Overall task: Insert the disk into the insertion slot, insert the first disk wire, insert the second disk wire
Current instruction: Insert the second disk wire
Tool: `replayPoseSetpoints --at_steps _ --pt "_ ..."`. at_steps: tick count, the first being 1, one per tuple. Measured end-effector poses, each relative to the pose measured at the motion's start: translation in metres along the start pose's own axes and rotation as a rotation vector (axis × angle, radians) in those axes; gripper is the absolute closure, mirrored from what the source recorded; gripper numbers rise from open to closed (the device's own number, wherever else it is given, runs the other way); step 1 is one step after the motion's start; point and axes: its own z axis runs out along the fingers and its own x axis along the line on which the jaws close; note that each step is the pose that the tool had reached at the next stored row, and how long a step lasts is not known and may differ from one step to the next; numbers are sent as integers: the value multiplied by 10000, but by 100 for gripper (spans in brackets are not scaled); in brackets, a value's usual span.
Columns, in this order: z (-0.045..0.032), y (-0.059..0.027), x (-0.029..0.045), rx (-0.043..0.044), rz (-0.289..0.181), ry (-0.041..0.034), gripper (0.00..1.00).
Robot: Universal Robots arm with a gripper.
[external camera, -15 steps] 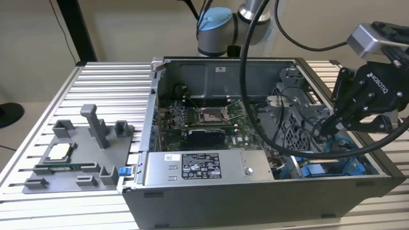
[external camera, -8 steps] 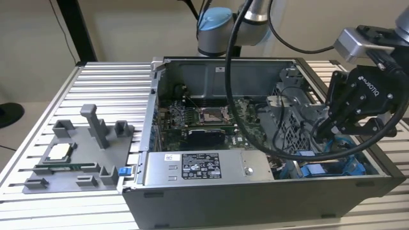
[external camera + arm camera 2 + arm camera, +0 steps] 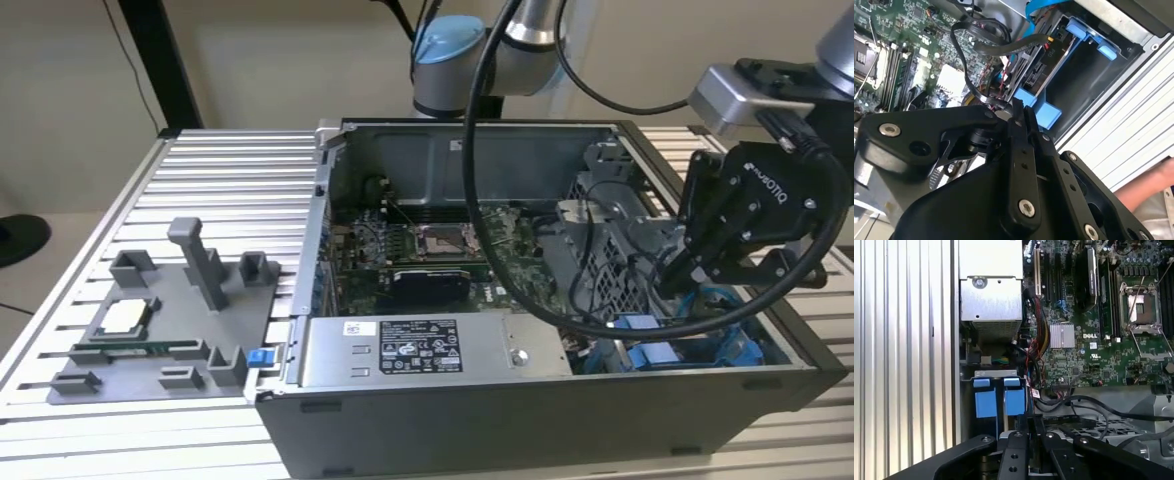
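Observation:
The disk (image 3: 1045, 64) sits edge-up inside the insertion slot (image 3: 1089, 75), its connector edge facing the motherboard. The blue carrier tabs (image 3: 999, 402) show just beyond my fingertips, and the blue also shows low in the case in the exterior view (image 3: 643, 350). My gripper (image 3: 1020, 114) hangs over the case's corner on the exterior view's right (image 3: 694, 268). Its fingers are pressed together on the end of a black disk wire (image 3: 970, 60), which loops over the board. In the first wrist view the gripper (image 3: 1030, 432) is a short way from the blue tabs.
The open computer case (image 3: 534, 420) holds a motherboard (image 3: 1094, 340) and a grey labelled power-supply box (image 3: 414, 350). A grey fixture tray (image 3: 160, 330) lies on the slatted table at the exterior view's left. Loose black cables (image 3: 1089, 402) cross the drive cage. A person's hand (image 3: 1149, 185) is beside the case.

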Motion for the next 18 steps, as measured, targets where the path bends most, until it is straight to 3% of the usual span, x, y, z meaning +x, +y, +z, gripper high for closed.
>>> replayPoseSetpoints --at_steps 3,5,10,14,18 --pt "12 1 0 6 5 34 100" --pt "31 3 3 62 8 83 100" --pt "75 8 7 321 -5 146 100" --pt "107 6 10 593 -24 163 100" --pt "153 -1 14 761 -37 161 100"
